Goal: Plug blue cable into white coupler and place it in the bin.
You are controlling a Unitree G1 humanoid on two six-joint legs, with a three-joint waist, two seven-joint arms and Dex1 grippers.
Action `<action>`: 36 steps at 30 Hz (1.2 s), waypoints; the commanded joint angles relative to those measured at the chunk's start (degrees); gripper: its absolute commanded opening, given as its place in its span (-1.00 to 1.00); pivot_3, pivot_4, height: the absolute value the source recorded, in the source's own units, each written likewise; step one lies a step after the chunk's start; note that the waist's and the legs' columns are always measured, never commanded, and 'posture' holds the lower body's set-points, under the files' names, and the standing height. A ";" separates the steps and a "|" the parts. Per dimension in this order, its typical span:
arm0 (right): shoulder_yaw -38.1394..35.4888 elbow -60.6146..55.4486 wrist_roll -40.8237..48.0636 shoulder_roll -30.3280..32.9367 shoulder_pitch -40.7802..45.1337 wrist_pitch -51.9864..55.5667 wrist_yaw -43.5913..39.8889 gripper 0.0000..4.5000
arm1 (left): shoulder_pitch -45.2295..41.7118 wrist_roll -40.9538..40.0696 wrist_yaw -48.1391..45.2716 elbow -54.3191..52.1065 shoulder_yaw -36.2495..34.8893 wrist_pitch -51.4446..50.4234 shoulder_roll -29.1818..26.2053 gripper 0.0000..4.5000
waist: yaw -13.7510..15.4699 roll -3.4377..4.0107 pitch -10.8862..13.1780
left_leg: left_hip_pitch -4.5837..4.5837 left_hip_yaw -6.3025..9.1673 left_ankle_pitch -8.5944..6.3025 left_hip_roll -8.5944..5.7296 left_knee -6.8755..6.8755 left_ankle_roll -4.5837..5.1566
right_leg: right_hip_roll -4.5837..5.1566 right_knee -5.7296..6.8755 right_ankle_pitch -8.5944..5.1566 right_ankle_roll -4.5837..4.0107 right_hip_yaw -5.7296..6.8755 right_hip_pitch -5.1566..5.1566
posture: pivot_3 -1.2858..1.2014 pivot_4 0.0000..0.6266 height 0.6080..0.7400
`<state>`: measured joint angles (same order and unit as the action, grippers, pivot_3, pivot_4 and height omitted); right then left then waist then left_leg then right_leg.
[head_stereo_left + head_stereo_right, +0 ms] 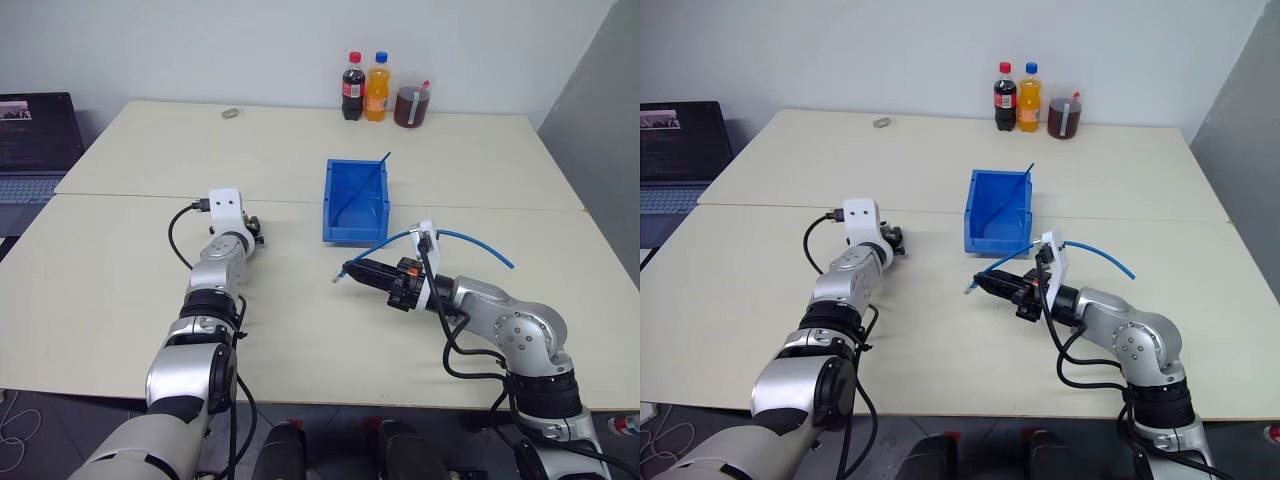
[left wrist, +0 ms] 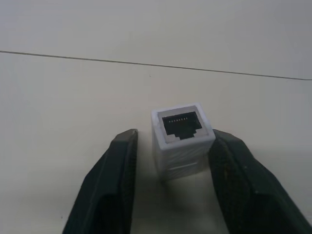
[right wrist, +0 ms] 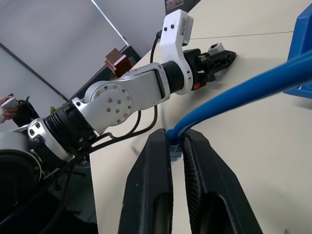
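Now: we pinch the blue cable [image 3: 234, 92] in right gripper [image 3: 176, 146] | left gripper [image 2: 173, 151] brackets the white coupler [image 2: 181, 134], one finger touching, grasp unsettled | unplugged; bin [image 1: 330, 205] at 12 o'clock awaits.

Bright, even room light from overhead; no hard glare on the bench [image 1: 300, 330], just a soft sheen. Shadows faint & short: a weak one under the bin [image 1: 355, 215], a soft dark patch below the white coupler [image 2: 181, 136] betw. the left pincer [image 2: 173, 151] fingers. Head views sharp, slight bend at edges. Left wrist view a bit soft, grainy. Right wrist view: near fingers [image 3: 153, 195] blurred, background crisp.
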<state>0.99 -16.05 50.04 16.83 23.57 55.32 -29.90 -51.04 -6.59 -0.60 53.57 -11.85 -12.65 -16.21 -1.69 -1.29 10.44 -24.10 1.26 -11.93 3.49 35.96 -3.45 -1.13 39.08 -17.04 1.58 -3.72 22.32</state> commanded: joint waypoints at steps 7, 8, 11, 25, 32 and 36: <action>-0.12 -2.82 -0.52 0.49 -0.24 -1.52 -0.25 -0.98 | 0.82 -0.18 -1.24 -0.36 0.01 1.27 0.21 -0.65 | 0.00 0.00 0.00 | 0.00 0.00 0.00 0.00 0.00 0.00 | 0.00 0.00 0.00 0.00 0.00 0.00 | 0.03 -0.52 1.00; -0.05 -2.92 -0.59 0.51 -0.31 -1.54 -0.22 -0.98 | 1.32 -0.32 -2.03 -1.03 0.12 1.06 0.09 -0.65 | 0.00 0.00 0.00 | 0.00 0.00 0.00 0.00 0.00 0.00 | 0.00 0.00 0.00 0.00 0.00 0.00 | 0.03 -0.52 1.00; -0.17 -3.65 -0.96 0.91 -0.67 -1.69 -0.35 -0.98 | 4.62 -0.57 -8.02 -6.15 1.76 -0.24 -1.31 -0.65 | -0.02 0.00 0.00 | 0.00 -0.01 0.00 0.00 0.00 0.00 | 0.01 0.00 0.01 -0.01 -0.01 0.00 | 0.03 -0.52 1.00; 2.38 -15.61 -6.90 13.61 -8.05 -5.67 -6.52 -0.98 | 26.16 -7.04 -62.55 -46.42 23.39 -1.90 -16.99 -0.65 | 0.08 0.01 0.00 | -0.03 0.00 -0.04 -0.04 0.00 -0.09 | 0.13 -0.02 -0.02 -0.04 0.04 0.00 | 0.03 -0.52 1.00; 5.84 -16.11 -12.03 15.15 -7.59 -10.67 -8.61 -0.98 | 24.82 -4.62 -73.68 -45.36 30.59 1.91 -18.30 -0.65 | -0.18 0.01 0.00 | 0.04 -0.03 -0.04 0.04 0.02 -0.06 | -0.03 -0.02 -0.16 0.19 -0.06 0.01 | 0.03 -0.52 1.00; 8.50 -14.49 -14.95 13.27 -5.48 -13.62 -8.76 -0.98 | 24.05 -2.55 -75.11 -41.87 32.31 4.50 -17.46 -0.65 | -0.15 0.01 0.00 | 0.03 0.00 -0.05 0.07 0.02 -0.06 | -0.06 -0.02 -0.18 0.16 -0.05 0.01 | 0.03 -0.52 1.00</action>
<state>8.08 -30.12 36.86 31.38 15.66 44.64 -37.94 -26.30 -10.92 -74.34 9.80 18.79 -10.29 -33.93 -1.84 -1.28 10.44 -24.06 1.26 -11.98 3.56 35.97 -3.51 -1.19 39.06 -17.22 1.75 -3.78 22.32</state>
